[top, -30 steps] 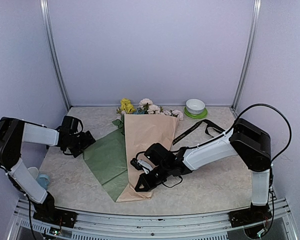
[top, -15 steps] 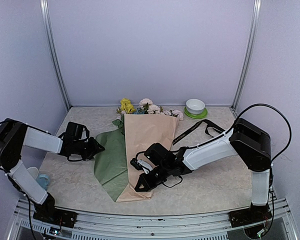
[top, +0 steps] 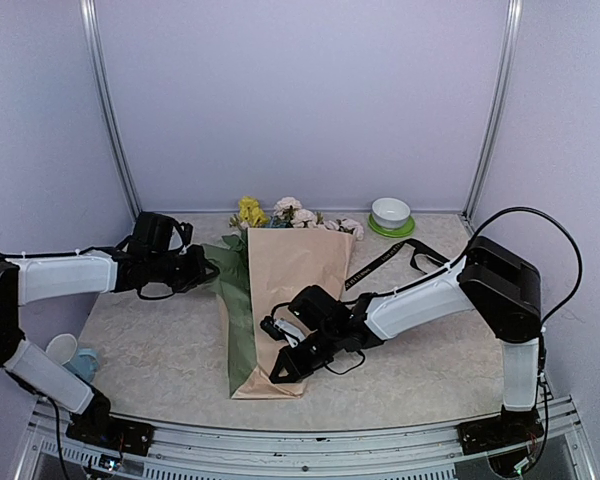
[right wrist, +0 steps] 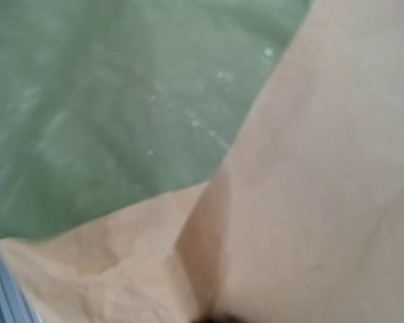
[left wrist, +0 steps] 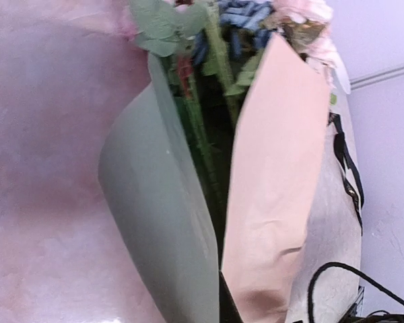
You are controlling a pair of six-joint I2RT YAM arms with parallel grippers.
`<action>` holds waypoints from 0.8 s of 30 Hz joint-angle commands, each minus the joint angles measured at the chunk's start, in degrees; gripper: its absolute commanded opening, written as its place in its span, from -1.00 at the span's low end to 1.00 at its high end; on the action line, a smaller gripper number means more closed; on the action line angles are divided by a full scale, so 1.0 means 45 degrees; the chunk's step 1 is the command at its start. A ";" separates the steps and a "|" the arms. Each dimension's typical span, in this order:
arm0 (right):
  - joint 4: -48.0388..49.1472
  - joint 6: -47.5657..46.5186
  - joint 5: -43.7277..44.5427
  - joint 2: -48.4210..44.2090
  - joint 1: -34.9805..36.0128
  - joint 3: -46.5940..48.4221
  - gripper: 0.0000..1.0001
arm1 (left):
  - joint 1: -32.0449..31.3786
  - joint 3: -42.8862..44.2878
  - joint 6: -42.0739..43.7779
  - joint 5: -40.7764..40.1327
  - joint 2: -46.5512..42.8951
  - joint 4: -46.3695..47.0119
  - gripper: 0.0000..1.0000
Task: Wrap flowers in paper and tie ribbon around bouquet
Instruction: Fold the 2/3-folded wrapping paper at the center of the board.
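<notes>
Pale lilac walls (top: pixel 300 100) close in a marbled table (top: pixel 150 350), and the bundle lies along its middle, the flowers (top: pixel 290 213) pointing at the far edge and the stems running toward the near edge. The peach sheet (top: pixel 298 275) is folded over the stems. The green sheet (top: pixel 238 315) stands up on edge along the bundle's left side, and the left gripper (top: pixel 202 268) is clamped shut on its upper edge. The right gripper (top: pixel 283 368) is closed and bears down on the narrow end of the peach sheet near the near edge; whether it pinches a fold or only presses, I cannot tell. The step in hand looks like folding the green sheet over the stems. To do it well, the left arm should carry the edge up and across toward the right in a low arc, without tugging, since thin paper tears or drags the stems askew, while the right holds the narrow end fixed. The ribbon (top: pixel 380 262) lies loose toward the far right corner, near a white bowl (top: pixel 390 211) on a green plate (top: pixel 405 229).
</notes>
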 commanded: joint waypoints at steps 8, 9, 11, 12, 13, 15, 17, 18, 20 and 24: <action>-0.2071 -0.0854 0.0942 0.1052 0.0447 -0.0415 -1.00 | -0.1624 0.3618 0.1102 0.0795 0.1985 -0.0154 -1.00; -0.2084 -0.0894 0.0933 0.1071 0.0496 -0.0373 -1.00 | -0.1786 0.4051 0.1258 0.0907 0.2397 -0.0162 -1.00; -0.2035 -0.0941 0.0937 0.1093 0.0589 -0.0318 -1.00 | -0.1949 0.4886 0.1544 0.0966 0.3253 -0.0151 -1.00; -0.1987 -0.0925 0.0957 0.1061 0.0633 -0.0297 -1.00 | -0.1936 0.5189 0.1592 0.1023 0.3698 -0.0137 -1.00; -0.1869 -0.0874 0.0959 0.0980 0.0656 -0.0349 -1.00 | -0.1911 0.5567 0.1697 0.1225 0.4255 -0.0106 -1.00; -0.1367 -0.0655 0.0875 0.0701 0.0681 -0.0644 -1.00 | -0.1847 0.6049 0.1862 0.1482 0.5009 -0.0149 -1.00; -0.0797 -0.0485 0.0840 0.0378 0.0698 -0.0987 -1.00 | -0.1840 0.6400 0.1925 0.1715 0.5685 -0.0154 -1.00; -0.0604 -0.0472 0.0857 0.0264 0.0700 -0.1082 -1.00 | -0.1842 0.6547 0.1944 0.1879 0.6031 -0.0120 -1.00; -0.0406 -0.0521 0.1003 0.0133 0.0715 -0.1158 -1.00 | -0.1863 0.6925 0.2047 0.2174 0.6763 -0.0198 -1.00; -0.0237 -0.0630 0.1211 -0.0120 0.0754 -0.1124 -1.00 | -0.2028 0.8351 0.2715 0.2310 0.8280 -0.1411 -1.00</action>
